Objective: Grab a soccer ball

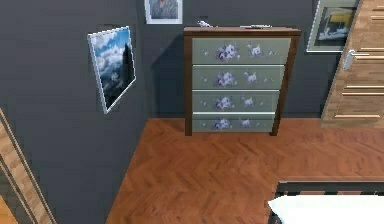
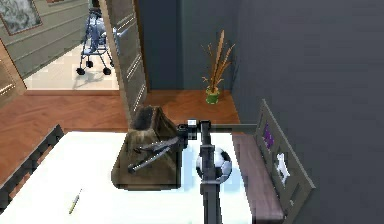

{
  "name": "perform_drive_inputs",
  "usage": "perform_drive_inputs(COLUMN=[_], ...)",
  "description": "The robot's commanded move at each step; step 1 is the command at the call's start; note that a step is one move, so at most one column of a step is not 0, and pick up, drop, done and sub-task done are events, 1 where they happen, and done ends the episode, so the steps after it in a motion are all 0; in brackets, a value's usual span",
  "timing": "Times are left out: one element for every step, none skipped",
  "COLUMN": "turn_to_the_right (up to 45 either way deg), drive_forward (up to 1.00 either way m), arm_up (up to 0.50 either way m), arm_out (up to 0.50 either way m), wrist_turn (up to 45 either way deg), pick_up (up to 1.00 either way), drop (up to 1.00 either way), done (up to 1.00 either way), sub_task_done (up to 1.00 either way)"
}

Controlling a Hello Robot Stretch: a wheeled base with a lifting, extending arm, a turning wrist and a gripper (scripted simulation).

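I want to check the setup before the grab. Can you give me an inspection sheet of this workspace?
Surface: white top, with a wooden board along its edge at the arm side view's right.
Job's things: black-and-white soccer ball on the white top, partly behind the arm.
Clutter: brown bag; thin pen-like stick.
Gripper: gripper in front of the brown bag; cannot tell whether it holds anything.
Cables: nothing seen.
Surroundings: potted plant, open door, blue stroller, dresser, wall picture, wood floor.
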Motion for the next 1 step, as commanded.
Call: perform_drive_inputs(turn_to_the_right=[0.0], drive_forward=[0.0], arm_up=[0.0], arm_out=[0.0], wrist_turn=[45.0], pick_up=[0.0], drop=[0.0], done=[0.0], sub_task_done=[0.0])
